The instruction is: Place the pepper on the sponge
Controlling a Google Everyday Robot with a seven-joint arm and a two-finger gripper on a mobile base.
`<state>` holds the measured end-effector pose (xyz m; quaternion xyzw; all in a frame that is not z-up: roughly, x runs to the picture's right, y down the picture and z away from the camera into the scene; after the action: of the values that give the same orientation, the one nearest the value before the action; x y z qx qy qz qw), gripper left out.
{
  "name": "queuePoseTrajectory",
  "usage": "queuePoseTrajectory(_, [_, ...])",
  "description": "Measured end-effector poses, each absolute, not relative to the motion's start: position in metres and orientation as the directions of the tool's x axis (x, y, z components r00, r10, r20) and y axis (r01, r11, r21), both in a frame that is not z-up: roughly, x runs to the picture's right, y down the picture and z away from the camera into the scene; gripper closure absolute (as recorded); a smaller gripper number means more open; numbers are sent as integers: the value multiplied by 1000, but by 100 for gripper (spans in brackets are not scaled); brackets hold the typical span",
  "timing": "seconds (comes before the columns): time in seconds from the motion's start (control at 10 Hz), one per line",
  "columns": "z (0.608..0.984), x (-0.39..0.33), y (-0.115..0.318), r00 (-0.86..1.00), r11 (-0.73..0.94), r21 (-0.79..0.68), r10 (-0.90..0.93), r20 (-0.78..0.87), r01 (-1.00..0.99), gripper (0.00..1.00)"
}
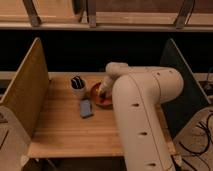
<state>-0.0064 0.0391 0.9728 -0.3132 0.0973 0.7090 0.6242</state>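
Camera view: gripper (102, 93) down inside orange bowl (95, 99) near table centre; how far open, and any hold, could not be told. Blue-grey sponge (86, 108) flat at bowl's 7 o'clock, just beside. Pepper was hidden.

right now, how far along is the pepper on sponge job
Done: nothing; the sponge lies bare beside the bowl. In hand: the gripper is down at the bowl, where I cannot make out the pepper. Left: lift the pepper, carry it to the sponge, set it down.
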Motion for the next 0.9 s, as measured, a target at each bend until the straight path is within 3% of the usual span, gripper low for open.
queuePoseTrajectory(0.4, [955,0,10,-41,-215,-289,861,-507,-933,100])
queuePoseTrajectory(0.7, [908,2,-24,-17,-174,-357,915,-403,-918,100])
queuePoseTrajectory(0.9, [880,-10,-15,40,-126,-406,926,-376,-905,100])
